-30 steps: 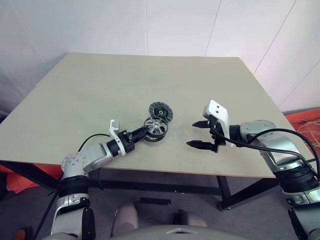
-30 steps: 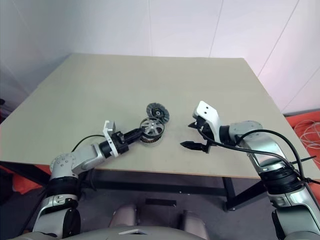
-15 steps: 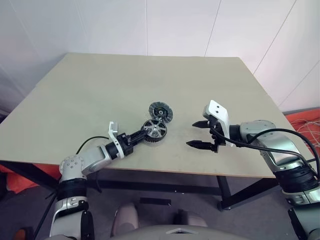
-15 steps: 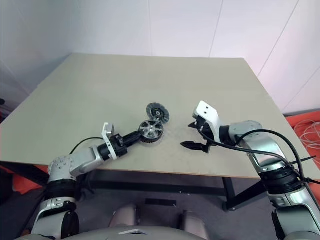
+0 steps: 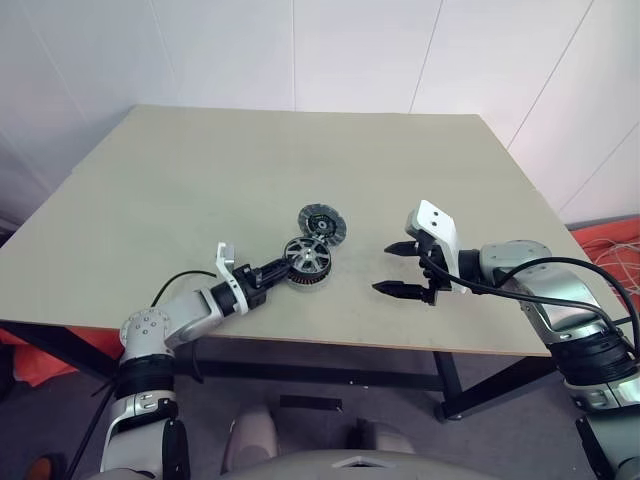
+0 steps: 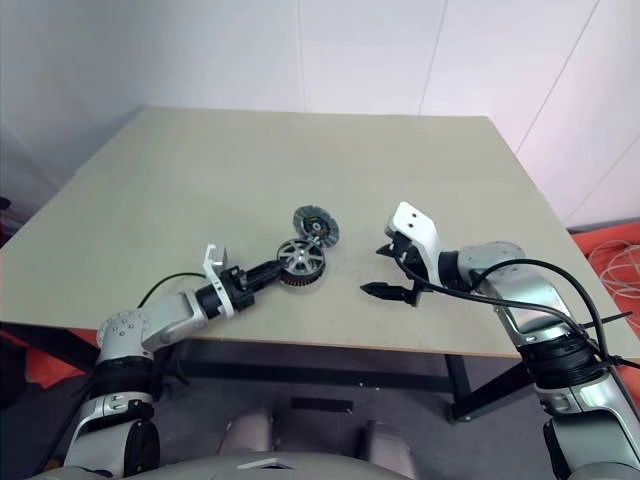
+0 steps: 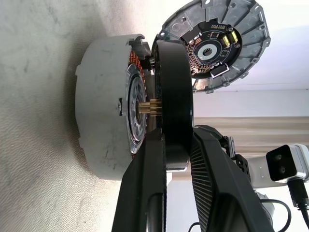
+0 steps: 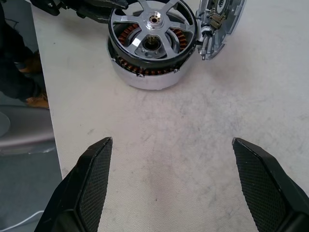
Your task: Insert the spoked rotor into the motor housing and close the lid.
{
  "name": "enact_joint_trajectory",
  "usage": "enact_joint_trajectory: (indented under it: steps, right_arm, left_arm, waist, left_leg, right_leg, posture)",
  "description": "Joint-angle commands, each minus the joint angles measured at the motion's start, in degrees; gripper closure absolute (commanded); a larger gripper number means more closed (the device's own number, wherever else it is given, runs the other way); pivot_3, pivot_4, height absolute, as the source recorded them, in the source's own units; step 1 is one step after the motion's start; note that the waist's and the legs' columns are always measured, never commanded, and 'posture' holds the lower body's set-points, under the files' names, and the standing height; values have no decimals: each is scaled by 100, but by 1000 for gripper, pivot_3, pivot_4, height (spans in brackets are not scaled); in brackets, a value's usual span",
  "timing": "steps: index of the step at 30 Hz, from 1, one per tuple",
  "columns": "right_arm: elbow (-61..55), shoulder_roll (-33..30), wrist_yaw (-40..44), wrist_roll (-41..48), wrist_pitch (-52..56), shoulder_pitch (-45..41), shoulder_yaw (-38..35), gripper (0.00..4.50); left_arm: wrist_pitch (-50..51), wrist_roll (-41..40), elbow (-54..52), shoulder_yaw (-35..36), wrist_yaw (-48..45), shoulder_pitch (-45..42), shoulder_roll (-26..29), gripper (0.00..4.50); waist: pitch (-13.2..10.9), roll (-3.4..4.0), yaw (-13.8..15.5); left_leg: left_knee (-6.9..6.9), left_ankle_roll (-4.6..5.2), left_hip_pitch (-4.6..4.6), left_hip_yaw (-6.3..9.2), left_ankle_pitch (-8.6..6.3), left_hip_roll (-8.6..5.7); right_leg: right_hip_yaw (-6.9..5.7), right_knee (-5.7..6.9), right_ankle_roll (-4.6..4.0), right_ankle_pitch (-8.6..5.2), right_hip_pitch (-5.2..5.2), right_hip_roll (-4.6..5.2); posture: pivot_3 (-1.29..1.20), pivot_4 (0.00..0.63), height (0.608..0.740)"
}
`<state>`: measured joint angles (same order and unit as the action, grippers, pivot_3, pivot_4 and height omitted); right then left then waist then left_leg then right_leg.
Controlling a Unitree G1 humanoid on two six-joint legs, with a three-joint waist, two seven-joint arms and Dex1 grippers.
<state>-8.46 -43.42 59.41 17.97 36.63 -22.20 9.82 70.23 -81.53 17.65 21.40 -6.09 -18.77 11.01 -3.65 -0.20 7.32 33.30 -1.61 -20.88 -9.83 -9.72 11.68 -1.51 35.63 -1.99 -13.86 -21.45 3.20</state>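
I see the motor housing (image 5: 306,266) sitting on the table (image 5: 200,190), and I use it as my landmark: the spoked rotor (image 8: 152,28) lies on top of it, partly seated and a little tilted, with my left gripper (image 5: 276,270) clamped on the rotor's rim at the housing's near-left side. The lid (image 5: 322,222) leans just behind the housing, touching it. My right gripper (image 5: 398,269) hovers well to the right of the housing, fingers (image 8: 91,179) spread wide and holding nothing.
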Motion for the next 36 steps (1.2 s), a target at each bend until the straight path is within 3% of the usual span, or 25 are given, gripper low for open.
enact_joint_trajectory:
  steps: [1,13,20,29,36]
  right_arm:
    - [-178,-11,-9,43,-86,-87,-144,0]
    - [-133,30,-1,25,-97,-139,-98,0]
    - [-125,34,7,11,-108,-137,-93,0]
    - [-98,95,20,-7,-121,-159,-40,0]
    - [-137,117,9,-20,-110,-107,-29,0]
  left_arm:
    - [-11,-266,-49,215,-16,-128,-67,4109]
    - [396,-564,-234,174,226,-9,-20,124]
    - [457,-1320,-635,43,877,104,-30,56]
    - [-113,-2992,-1408,-466,1864,149,314,56]
    - [-289,-3147,-1621,-816,1940,471,726,56]
  waist:
    - [0,0,0]
    - [0,1,1]
    - [0,1,10]
    - [0,0,6]
    - [0,0,6]
  left_leg:
    - [0,0,0,0,0,0]
    - [0,1,10,0,0,-1]
    - [-1,3,24,0,-2,-2]
    - [-3,1,12,0,-1,0]
    - [-2,0,14,-2,-1,-1]
  right_leg:
    - [0,0,0,0,0,0]
    - [0,-1,0,0,12,0]
    - [0,-4,2,-2,25,1]
    - [1,-4,3,-2,12,-2]
    - [1,-4,10,-6,16,-1]
  posture:
    - [0,0,740]
    - [0,0,740]
    - [0,0,740]
    - [0,0,740]
    - [0,0,740]
